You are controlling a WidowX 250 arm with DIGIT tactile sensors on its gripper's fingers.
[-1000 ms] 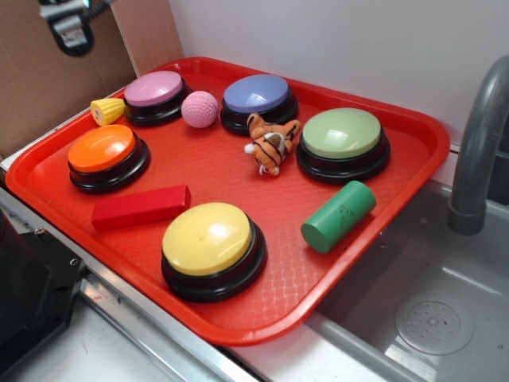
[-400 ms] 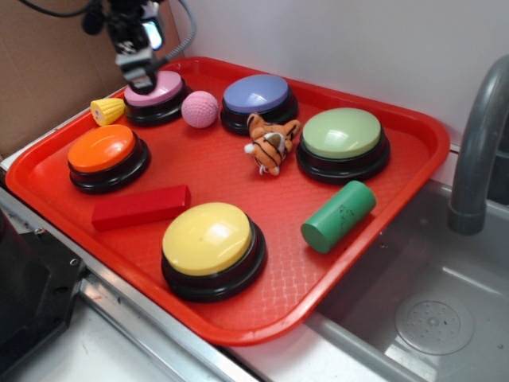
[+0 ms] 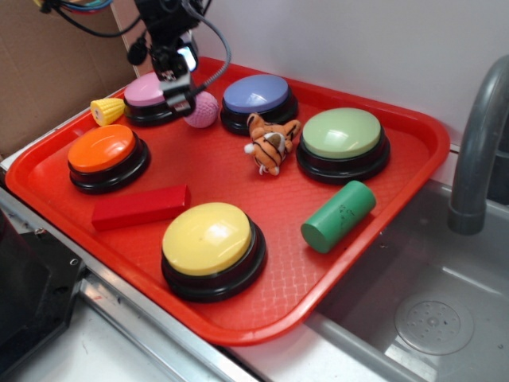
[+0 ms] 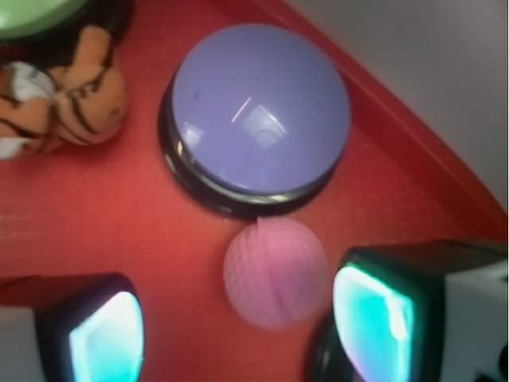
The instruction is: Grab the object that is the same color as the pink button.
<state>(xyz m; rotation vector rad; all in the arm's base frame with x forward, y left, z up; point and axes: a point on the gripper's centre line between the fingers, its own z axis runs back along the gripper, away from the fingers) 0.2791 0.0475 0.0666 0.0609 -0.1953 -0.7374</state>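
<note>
In the wrist view the two fingers (image 4: pixel 103 338) stand spread, one low at either side of the frame, with the small pink ball (image 4: pixel 276 273) between them and nearer the right one, touching neither as far as can be seen; the gripper (image 3: pixel 180 94) hangs over the far left part of the red tray (image 3: pixel 413 171), just in front of the pink button (image 3: pixel 147 90) and partly covering the ball in the exterior view; the ball lies on the tray floor between the pink button and the blue-purple button (image 3: pixel 256 94), close to the far rim; no writing or label can be read on anything; the tray rests beside a steel sink (image 3: pixel 433 306) with a grey faucet (image 3: pixel 477 135), a white wall behind and cardboard (image 3: pixel 56 68) at the far left corner.
</note>
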